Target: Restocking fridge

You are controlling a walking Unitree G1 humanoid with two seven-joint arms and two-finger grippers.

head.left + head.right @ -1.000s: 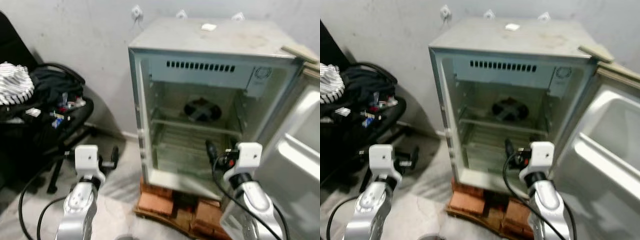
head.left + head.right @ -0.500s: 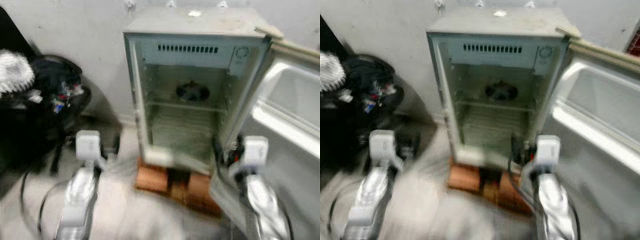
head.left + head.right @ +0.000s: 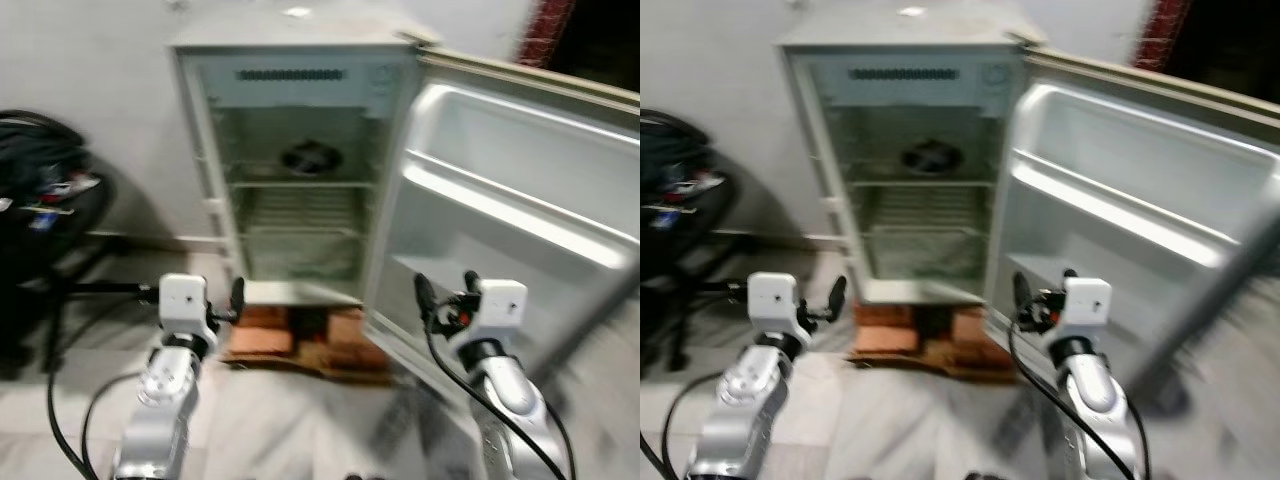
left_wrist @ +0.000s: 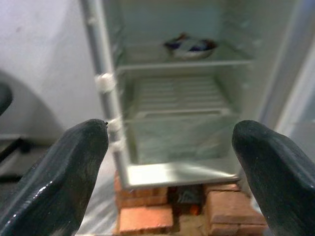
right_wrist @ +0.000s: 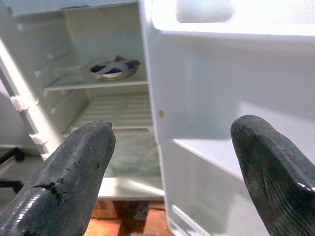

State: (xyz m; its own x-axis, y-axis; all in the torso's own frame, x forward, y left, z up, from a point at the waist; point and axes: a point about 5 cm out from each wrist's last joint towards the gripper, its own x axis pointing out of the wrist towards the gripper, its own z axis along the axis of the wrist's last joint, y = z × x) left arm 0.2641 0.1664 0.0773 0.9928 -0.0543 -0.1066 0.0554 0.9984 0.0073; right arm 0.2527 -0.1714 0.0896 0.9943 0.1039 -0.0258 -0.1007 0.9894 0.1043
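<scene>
Pale floor (image 3: 300,420) nearest, both arms raised over it. Left hand (image 3: 236,297) at 9 o'clock and right hand (image 3: 440,297) at 3 o'clock: fingers spread wide, holding nothing. Since a second ago, camera has backed away and swung; door (image 3: 520,190) now spans 1–3 o'clock. Judgement: leaving to fetch stock. Beyond, bricks (image 3: 300,335) prop fridge (image 3: 290,160) at 12 o'clock; lone bowl (image 4: 189,45) on upper shelf, lower shelf bare, door bins look empty.

A fridge (image 3: 290,150) stands on bricks (image 3: 300,335) against the wall, door (image 3: 500,200) swung right, bowl (image 4: 189,45) on its upper shelf.
</scene>
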